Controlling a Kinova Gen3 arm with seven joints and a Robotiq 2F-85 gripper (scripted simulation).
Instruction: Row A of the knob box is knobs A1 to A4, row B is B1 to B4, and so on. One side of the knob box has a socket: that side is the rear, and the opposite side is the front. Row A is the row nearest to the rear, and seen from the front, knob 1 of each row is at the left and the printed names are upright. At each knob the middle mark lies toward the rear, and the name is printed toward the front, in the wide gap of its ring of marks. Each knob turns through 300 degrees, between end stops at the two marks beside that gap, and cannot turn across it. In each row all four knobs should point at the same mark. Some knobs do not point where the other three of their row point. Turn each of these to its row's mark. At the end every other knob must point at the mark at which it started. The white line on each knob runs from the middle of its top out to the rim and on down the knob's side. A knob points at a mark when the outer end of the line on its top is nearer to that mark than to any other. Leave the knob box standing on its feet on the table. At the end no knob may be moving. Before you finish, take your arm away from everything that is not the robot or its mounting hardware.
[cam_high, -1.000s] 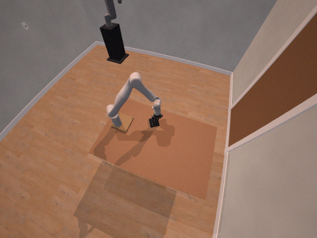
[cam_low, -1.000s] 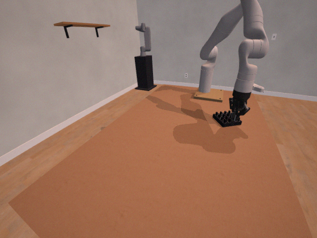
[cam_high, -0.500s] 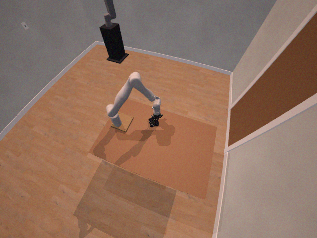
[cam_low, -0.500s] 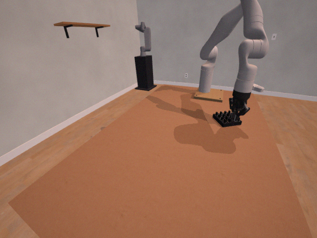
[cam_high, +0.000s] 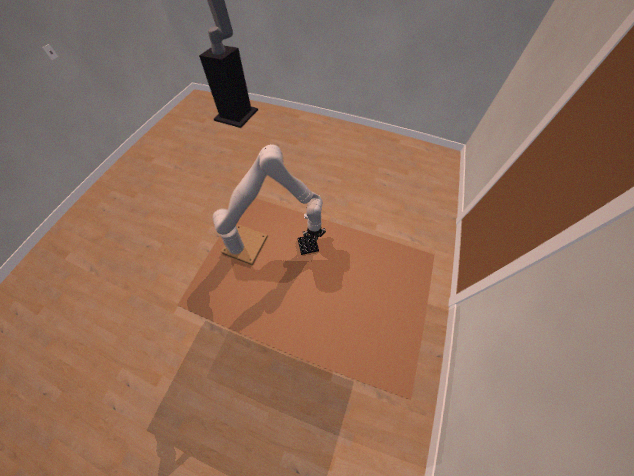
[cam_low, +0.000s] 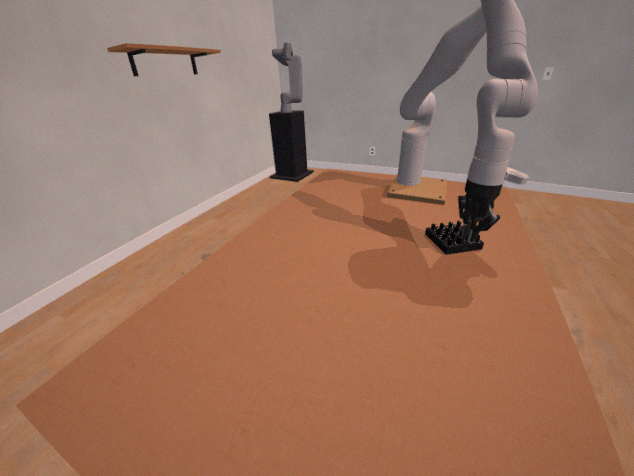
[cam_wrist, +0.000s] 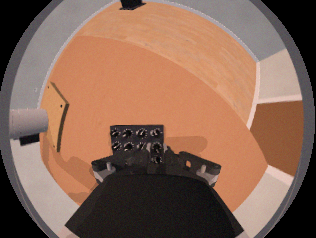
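The black knob box (cam_high: 308, 245) (cam_low: 463, 248) (cam_wrist: 135, 140) stands on the mat with rows of black knobs on its top. The wrist view shows two rows of four knobs and one knob (cam_wrist: 157, 159) of a further row; the remaining knobs are hidden by the gripper. My gripper (cam_high: 312, 237) (cam_low: 471, 238) (cam_wrist: 156, 148) points down, low over the box. Its fingers stand a small gap apart, around or just above a knob at one end of the second visible row. Contact cannot be made out. The white lines are too small to read reliably, and the socket is not visible.
The arm's tan base plate (cam_high: 259, 244) (cam_low: 417, 193) (cam_wrist: 63, 122) stands on the orange-brown mat (cam_high: 368, 307) (cam_low: 307, 358) (cam_wrist: 100, 75). Neighbouring knobs stand close beside the fingers. A black pedestal (cam_high: 227, 84) (cam_low: 288, 143) with another arm is far off, near the walls.
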